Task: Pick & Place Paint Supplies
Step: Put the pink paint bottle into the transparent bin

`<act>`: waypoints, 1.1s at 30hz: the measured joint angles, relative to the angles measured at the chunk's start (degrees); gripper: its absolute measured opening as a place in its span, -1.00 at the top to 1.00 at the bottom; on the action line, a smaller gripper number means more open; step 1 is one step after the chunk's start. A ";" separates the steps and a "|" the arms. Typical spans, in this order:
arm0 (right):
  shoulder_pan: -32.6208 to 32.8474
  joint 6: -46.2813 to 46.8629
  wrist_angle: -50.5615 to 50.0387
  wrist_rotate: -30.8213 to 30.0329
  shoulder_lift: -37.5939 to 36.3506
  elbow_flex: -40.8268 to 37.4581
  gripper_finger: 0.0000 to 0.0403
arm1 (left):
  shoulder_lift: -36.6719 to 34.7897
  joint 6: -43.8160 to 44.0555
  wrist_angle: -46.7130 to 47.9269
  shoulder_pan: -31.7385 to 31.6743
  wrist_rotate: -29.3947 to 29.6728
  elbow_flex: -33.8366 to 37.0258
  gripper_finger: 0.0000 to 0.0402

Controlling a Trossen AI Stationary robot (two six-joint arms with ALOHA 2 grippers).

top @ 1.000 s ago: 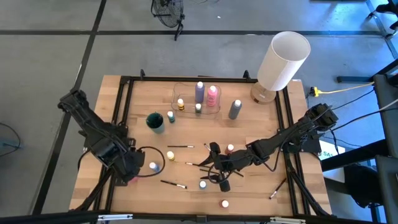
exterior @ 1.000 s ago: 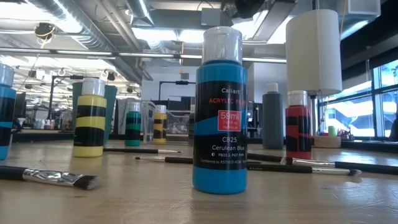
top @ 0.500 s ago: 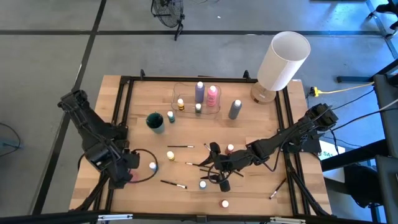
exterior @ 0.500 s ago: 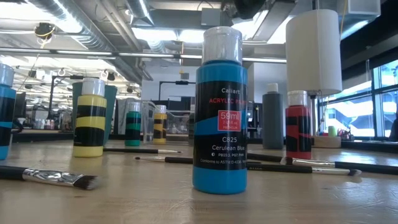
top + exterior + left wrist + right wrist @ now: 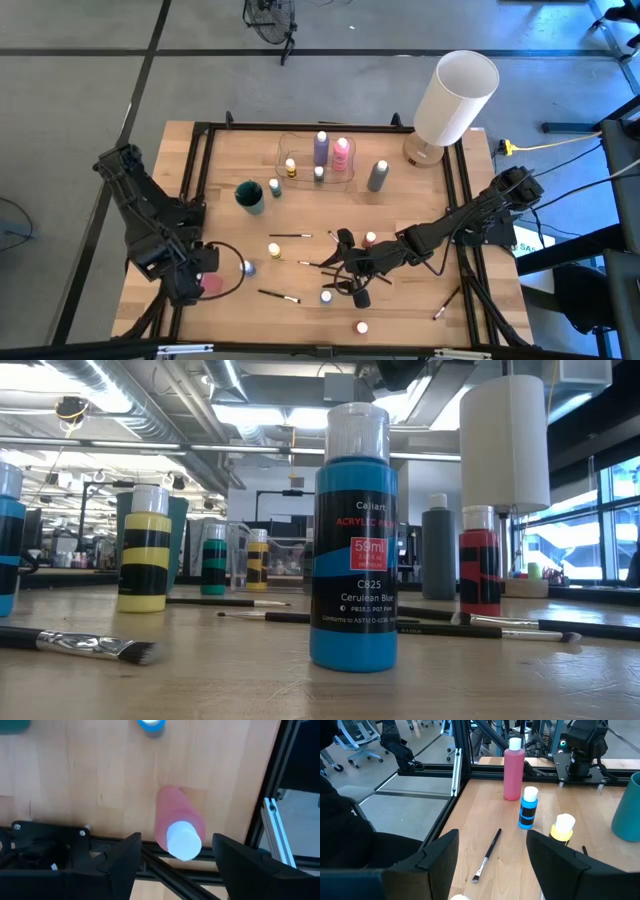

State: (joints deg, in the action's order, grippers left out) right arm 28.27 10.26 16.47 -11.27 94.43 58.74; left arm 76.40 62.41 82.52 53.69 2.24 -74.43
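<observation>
Step in hand: the left gripper hangs over a pink bottle standing at the tabletop's left edge, near its front left corner; the jaws are spread wide with nothing between them.
Next move: by the look of it, descend so the fingers straddle the bottle's white cap and body, then close; the black frame rail runs just beside it, leaving little room on that side.
Right gripper: raised over the front middle of the tabletop, jaws apart, holding nothing, among scattered paintbrushes and small bottles.
Nearby: a blue-and-black bottle stands close to the pink one, a yellow bottle beyond it.
Others: a clear tray near the back edge holds purple and pink bottles; a teal cup and white lamp stand clear.
</observation>
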 joint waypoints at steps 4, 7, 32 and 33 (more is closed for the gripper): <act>0.00 0.00 0.00 0.00 0.00 0.00 -0.17 | 0.00 1.86 0.02 0.07 -0.24 0.00 -0.15; 0.00 0.00 0.00 0.00 0.00 0.00 -0.17 | 0.00 2.96 0.02 0.47 -0.31 0.00 -0.14; 0.00 0.00 0.02 -0.01 0.00 0.00 -0.17 | 5.51 1.87 2.47 1.33 -1.14 0.02 -0.13; 0.00 0.02 0.02 -0.01 0.00 0.00 -0.17 | 5.51 1.90 2.40 1.33 -1.03 0.02 -0.13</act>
State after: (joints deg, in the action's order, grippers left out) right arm 28.27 10.28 16.49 -11.27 94.43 58.74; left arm 81.91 64.31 84.92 55.02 1.21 -74.41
